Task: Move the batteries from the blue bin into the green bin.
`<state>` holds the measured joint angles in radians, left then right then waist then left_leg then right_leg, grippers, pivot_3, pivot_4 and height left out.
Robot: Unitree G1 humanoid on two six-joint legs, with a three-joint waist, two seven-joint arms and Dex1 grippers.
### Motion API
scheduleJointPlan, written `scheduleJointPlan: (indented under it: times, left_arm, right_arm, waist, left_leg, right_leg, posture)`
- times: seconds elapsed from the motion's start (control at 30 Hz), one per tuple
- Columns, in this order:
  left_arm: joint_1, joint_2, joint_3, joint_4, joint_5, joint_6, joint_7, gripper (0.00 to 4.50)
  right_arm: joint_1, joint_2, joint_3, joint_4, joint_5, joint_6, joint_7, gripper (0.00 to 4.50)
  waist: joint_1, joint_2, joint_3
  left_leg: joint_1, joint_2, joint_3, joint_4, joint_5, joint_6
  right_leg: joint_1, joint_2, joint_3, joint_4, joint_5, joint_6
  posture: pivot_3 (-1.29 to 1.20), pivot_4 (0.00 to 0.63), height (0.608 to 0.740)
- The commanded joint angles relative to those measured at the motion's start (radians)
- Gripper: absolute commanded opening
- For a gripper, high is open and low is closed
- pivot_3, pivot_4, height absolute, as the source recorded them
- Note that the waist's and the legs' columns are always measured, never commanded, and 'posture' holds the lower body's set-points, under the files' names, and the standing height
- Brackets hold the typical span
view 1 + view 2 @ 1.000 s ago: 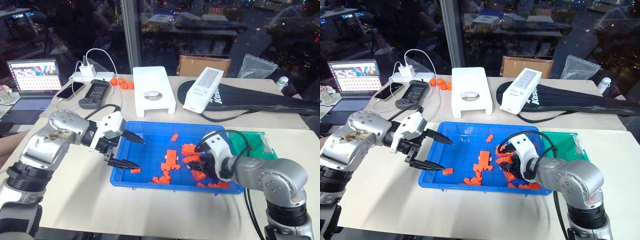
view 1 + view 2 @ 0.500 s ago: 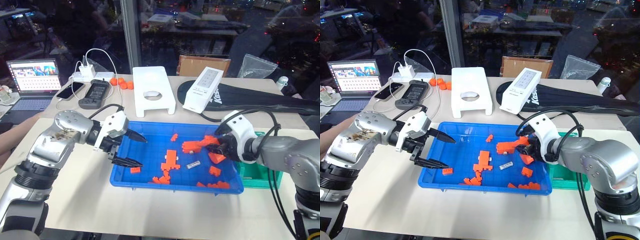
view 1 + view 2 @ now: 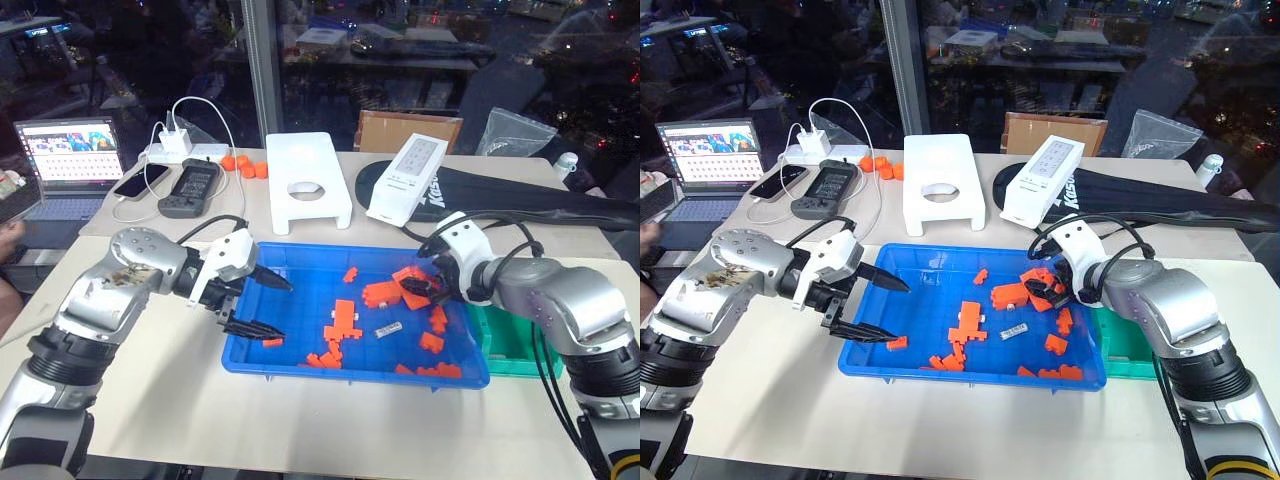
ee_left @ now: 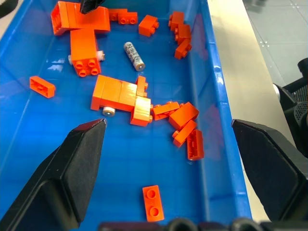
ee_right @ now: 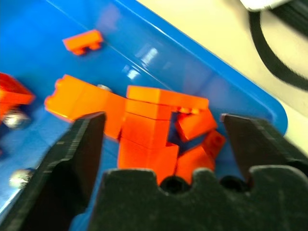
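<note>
One battery [image 3: 388,329] lies loose on the floor of the blue bin [image 3: 300,362], a slim grey cylinder w/ dark print along it, too small to read. It sits below & inboard of the right gripper [image 3: 424,287], well apart from the left gripper [image 3: 264,304], among scattered orange bricks [image 3: 342,318]. Three more whitish round ends peek from under brick clusters in the left wrist view; can't tell if those are batteries or brick parts. Green bin [image 3: 512,340] stands just beside the blue bin's far-right end, behind the right forearm; nothing can be made out inside it from here.

Right gripper hangs over the right end of the blue bin, fingers spread wide w/ a chunk of joined orange bricks showing between them in its wrist view; whether it touches them can't be told. Left gripper hovers at the bin's left rim, fingers wide apart, empty, pointing in toward the bricks.

Beyond the bins: white box [image 3: 407,180] lying on a black bag [image 3: 520,205] w/ white lettering, partly hidden, reads approx "Kas"
</note>
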<state>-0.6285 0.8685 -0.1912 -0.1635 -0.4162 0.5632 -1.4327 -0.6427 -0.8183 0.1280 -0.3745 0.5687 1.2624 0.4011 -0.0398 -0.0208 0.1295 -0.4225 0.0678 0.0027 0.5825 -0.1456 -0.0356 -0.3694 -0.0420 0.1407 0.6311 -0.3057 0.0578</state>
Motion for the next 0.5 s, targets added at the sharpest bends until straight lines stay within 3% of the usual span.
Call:
scheduleJointPlan:
  times: [0.03,0.23,0.5]
  left_arm:
    - [-0.026,-0.006,0.009,-0.006,-0.003,-0.012,0.0,4.5]
    - [-0.045,-0.024,-0.004,0.017,0.01,-0.025,-0.006,4.5]
    - [-0.05,-0.028,-0.006,0.024,0.02,-0.032,-0.009,4.5]
  right_arm:
    - [-0.025,-0.042,-0.051,-0.111,0.045,0.022,0.076,4.48]
    - [0.03,-0.083,-0.036,-0.226,0.143,0.072,0.194,4.48]
    - [0.07,-0.118,0.158,-0.17,-0.014,-0.061,0.228,4.48]
  waist:
    - [0.001,0.0,0.0]
    - [0.002,0.0,0.0]
    - [-0.002,0.0,0.0]
  left_leg:
    - [0.0,0.0,0.0,0.0,0.0,0.0]
    - [0.0,0.0,0.0,0.0,0.0,0.0]
    - [0.0,0.0,0.0,0.004,0.0,0.0]
  right_leg:
    - [0.0,0.0,0.0,0.0,0.0,0.0]
    - [0.0,0.0,0.0,0.0,0.0,0.0]
    - [0.0,0.0,0.0,0.001,-0.001,0.002]
  posture:
    - [0.0,0.15,0.731]
    - [0.0,0.15,0.731]
    - [0.0,0.15,0.731]
